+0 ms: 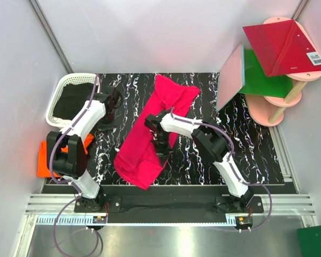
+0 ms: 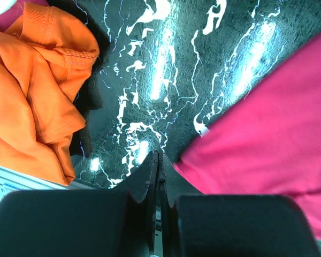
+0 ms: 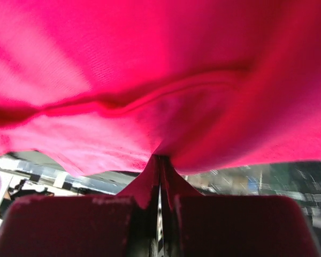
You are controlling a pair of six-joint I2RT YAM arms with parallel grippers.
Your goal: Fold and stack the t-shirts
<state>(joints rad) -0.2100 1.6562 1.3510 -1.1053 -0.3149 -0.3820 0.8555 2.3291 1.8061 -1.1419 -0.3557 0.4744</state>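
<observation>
Pink shirt (image 1: 142, 155), one, is lying as a long crumpled strip across the middle of the black marbled table (image 1: 246, 150); the right gripper (image 3: 159, 159) is pinching a fold of it, jaws pressed tight on the cloth. Orange shirt (image 2: 37, 96), one, is lying bunched at the table's left edge, partly hidden by the left arm (image 1: 85, 120) in the top view. Left gripper (image 2: 158, 160), fingers pressed together and holding nothing, is hanging over bare table between the two shirts. White basket (image 1: 61, 91), one, is holding something dark, hard to make out. Red panel (image 1: 281, 45) is carrying a white barcode label (image 1: 315, 58), its print too small to read.
</observation>
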